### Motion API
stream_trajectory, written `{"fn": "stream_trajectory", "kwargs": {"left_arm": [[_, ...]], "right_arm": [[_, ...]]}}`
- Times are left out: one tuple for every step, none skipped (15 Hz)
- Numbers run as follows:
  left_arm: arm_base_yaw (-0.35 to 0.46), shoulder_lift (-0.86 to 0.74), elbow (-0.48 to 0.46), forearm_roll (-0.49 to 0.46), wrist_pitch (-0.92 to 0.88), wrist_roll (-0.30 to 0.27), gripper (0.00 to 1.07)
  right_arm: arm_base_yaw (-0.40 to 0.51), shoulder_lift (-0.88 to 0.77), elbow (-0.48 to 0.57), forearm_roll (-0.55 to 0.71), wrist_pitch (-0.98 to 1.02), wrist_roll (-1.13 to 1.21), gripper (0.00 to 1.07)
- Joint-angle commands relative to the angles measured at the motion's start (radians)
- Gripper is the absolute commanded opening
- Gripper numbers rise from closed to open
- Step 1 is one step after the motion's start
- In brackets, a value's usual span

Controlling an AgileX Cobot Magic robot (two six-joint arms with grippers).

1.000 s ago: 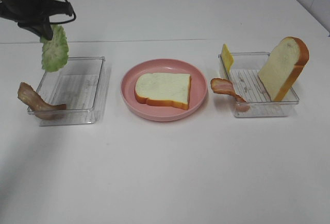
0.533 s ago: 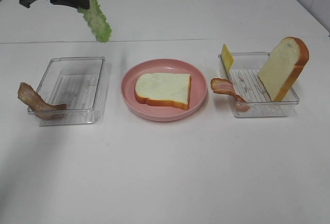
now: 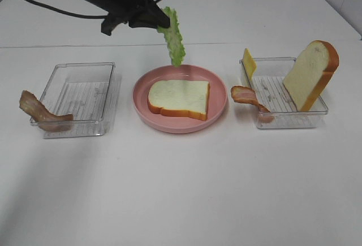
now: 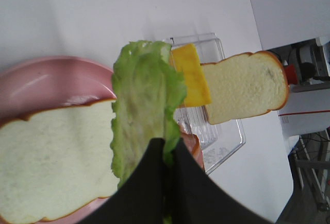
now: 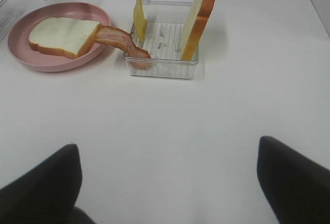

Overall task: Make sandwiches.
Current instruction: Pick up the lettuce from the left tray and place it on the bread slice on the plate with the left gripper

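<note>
My left gripper is shut on the top of a green lettuce leaf, which hangs over the far rim of the pink plate. In the left wrist view the lettuce dangles from the gripper above the bread. One white bread slice lies flat on the plate. A second slice leans upright in the right tray, next to a yellow cheese slice. My right gripper stands open above bare table, well short of the right tray.
One bacon strip drapes over the right clear tray towards the plate. Another bacon strip hangs over the near left corner of the left clear tray. The left arm's black body and cable stretch across the back left.
My left arm has swung to the right with the lettuce, from above the left tray to above the plate's far rim. The right gripper stays open and nothing else has moved.
</note>
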Motion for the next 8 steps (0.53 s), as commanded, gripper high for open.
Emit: {"fn": "stream_trajectory", "kwargs": {"left_arm": [[-0.04, 0.044, -0.001, -0.045, -0.009, 0.037, 0.0], [-0.052, 0.063, -0.001, -0.052, -0.009, 0.05, 0.0], [-0.062, 0.078, -0.001, -0.069, -0.009, 0.051, 0.0], [-0.065, 0.093, -0.001, -0.081, -0.008, 0.052, 0.0], [-0.071, 0.104, -0.001, -0.09, -0.007, 0.052, 0.0], [-0.071, 0.112, -0.001, -0.091, -0.006, 0.052, 0.0], [-0.071, 0.121, -0.001, -0.086, -0.002, 0.057, 0.0], [-0.071, 0.13, -0.001, -0.079, 0.003, 0.061, 0.0]], "right_arm": [[-0.003, -0.012, 0.003, 0.002, -0.007, -0.007, 0.87], [-0.003, -0.012, 0.003, 0.002, -0.007, -0.007, 0.87], [-0.003, -0.012, 0.003, 0.002, -0.007, -0.007, 0.87], [-0.003, -0.012, 0.003, 0.002, -0.007, -0.007, 0.87], [-0.003, -0.012, 0.003, 0.002, -0.007, -0.007, 0.87], [-0.003, -0.012, 0.003, 0.002, -0.007, -0.007, 0.87], [-0.003, -0.012, 0.003, 0.002, -0.007, -0.007, 0.87], [-0.003, -0.012, 0.003, 0.002, -0.007, -0.007, 0.87]]}}
